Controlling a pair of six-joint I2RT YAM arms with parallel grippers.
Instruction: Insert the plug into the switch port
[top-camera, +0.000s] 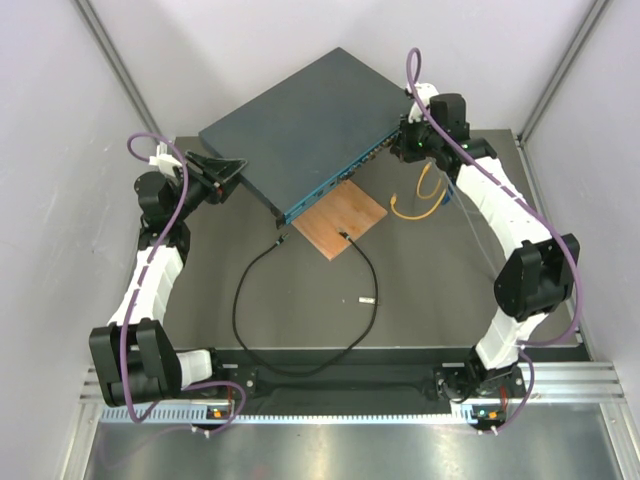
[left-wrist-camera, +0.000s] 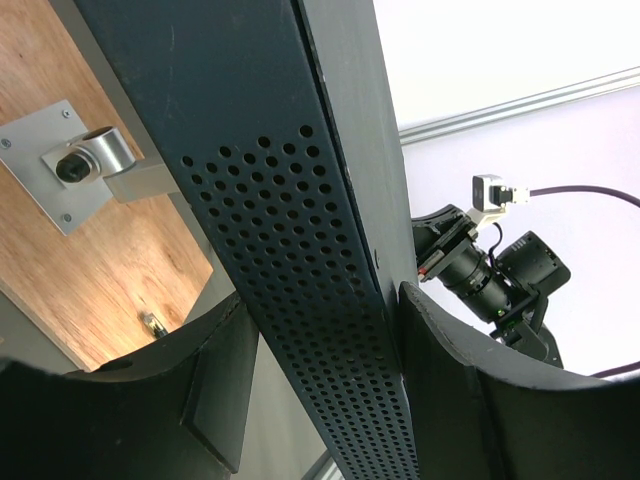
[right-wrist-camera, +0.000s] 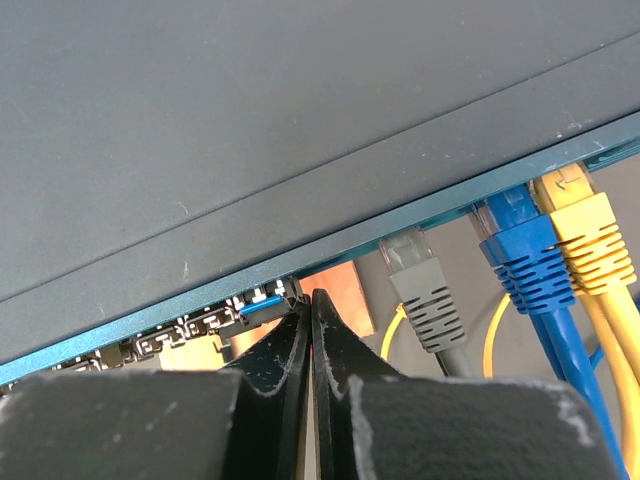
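Plug (top-camera: 281, 243) tip toward switch (top-camera: 300, 120) front; left claw (left-wrist-camera: 322, 297) gripping switch, right claw (right-wrist-camera: 308, 300) closed.

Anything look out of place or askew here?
Yes. The switch sits diagonal to the table, its front edge overlapping the brown board. The left gripper grips its perforated side, while the black cable lies loose, held by neither gripper.

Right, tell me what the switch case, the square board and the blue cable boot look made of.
The switch case: probably painted sheet metal, matte dark blue-grey; punched vent holes, folded edges.
The square board: wood, likely plywood; light brown with visible grain.
The blue cable boot: moulded plastic, probably flexible; ribbed, faint sheen.
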